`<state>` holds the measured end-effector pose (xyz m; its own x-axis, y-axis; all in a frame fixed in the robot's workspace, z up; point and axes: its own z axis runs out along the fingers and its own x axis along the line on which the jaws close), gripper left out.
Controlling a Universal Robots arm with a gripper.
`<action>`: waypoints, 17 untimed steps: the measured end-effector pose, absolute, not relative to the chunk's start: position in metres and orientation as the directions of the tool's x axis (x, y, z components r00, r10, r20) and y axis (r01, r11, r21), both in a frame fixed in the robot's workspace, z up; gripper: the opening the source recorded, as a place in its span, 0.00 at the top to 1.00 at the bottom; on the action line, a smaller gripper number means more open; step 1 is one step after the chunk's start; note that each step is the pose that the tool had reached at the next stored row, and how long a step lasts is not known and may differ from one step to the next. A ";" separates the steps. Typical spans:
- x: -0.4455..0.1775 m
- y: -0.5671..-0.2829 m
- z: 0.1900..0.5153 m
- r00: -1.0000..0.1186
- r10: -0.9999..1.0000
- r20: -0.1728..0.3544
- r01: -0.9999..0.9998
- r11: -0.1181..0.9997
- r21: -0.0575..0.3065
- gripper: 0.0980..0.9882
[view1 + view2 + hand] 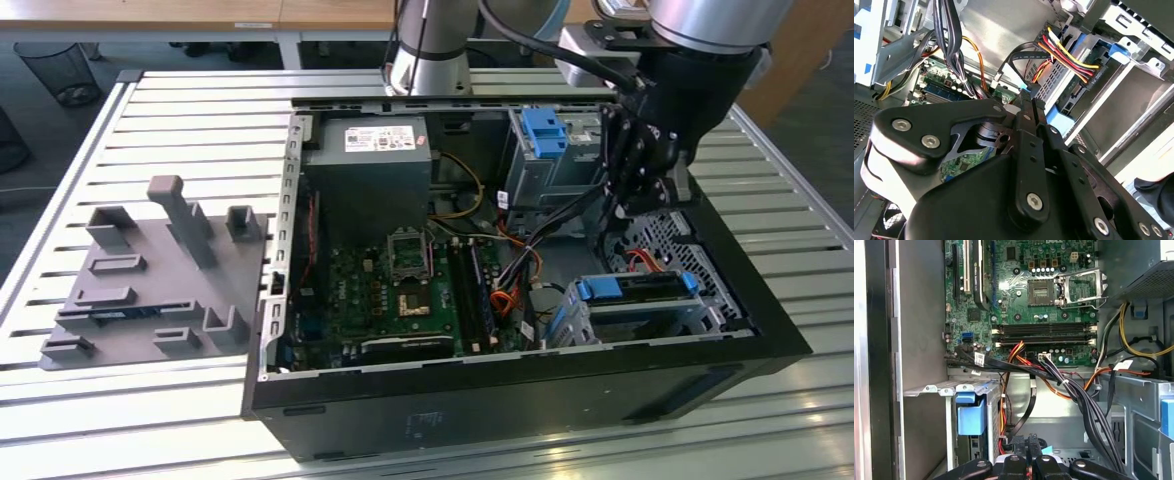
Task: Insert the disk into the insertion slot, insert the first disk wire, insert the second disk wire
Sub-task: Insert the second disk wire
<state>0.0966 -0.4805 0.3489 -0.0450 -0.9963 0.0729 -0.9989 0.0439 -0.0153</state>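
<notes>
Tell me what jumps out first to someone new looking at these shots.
An open black computer case lies on a slatted metal table, its green motherboard exposed. The black gripper reaches into the case at the exterior view's right, above the disk with its bright blue caddy, which sits in the insertion slot. To the exterior view's left lies a grey fixture plate.

No legible text on anything.

A robotics lab or test workshop: an opened desktop computer case (527, 300) lies on a slatted aluminium bench (160, 100), a grey fixture plate (147, 280) at its 9 o'clock, a mesh wastebasket (60, 70) and wooden desks (160, 15) toward 11 o'clock.
</notes>
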 end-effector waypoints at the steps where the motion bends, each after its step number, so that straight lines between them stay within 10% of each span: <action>1: 0.097 -0.480 0.348 -0.045 -0.996 0.075 -0.999 0.044 -0.015 0.92; 17: 0.097 -0.477 0.350 -0.046 -0.993 0.107 -0.999 0.044 -0.017 0.92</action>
